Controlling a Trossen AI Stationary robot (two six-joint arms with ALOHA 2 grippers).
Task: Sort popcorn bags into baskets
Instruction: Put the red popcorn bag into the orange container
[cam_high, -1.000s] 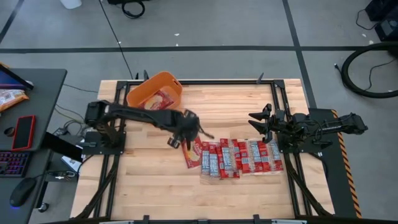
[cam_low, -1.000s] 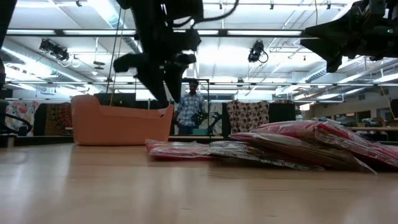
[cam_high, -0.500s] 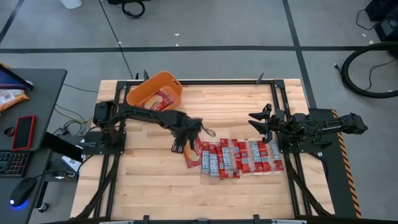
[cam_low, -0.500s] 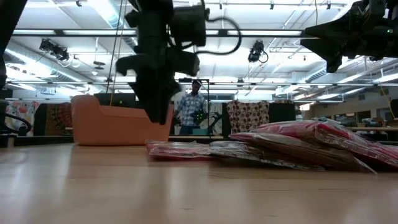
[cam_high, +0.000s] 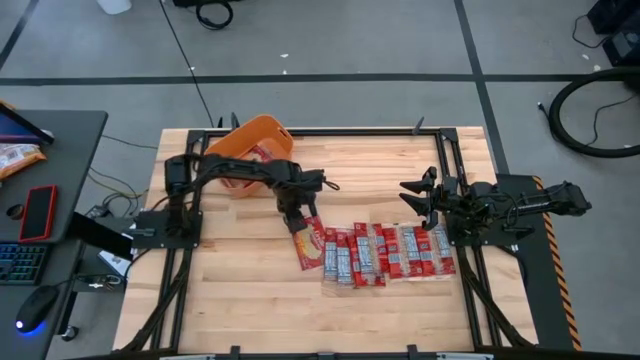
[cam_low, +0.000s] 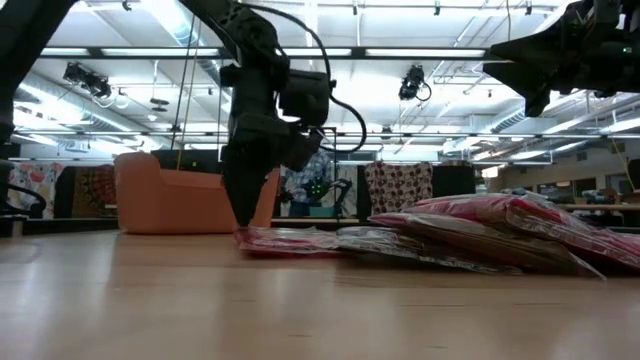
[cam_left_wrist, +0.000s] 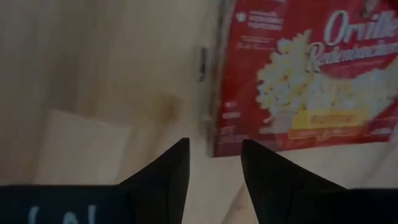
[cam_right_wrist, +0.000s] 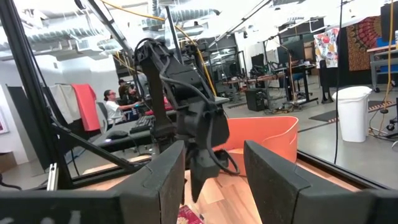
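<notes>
Tabletop: popcorn bag (cam_left_wrist: 311, 81) beyond left fingers (cam_left_wrist: 171, 171)

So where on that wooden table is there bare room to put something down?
The near strip of the wooden table, in front of the row of red popcorn bags, is bare, as is the far stretch between the orange plastic tub and the waiting right gripper. It's crowded where the left gripper meets the row's end.

The popcorn bag (cam_left_wrist: 305, 74) lying on the table under the left arm carries white script across its red face that starts "Orville", with a second line beginning "Redenbach" running out of sight. The small white print at its corner and the yellow band below are too blurred to read. On the other bags nothing is legible.
</notes>
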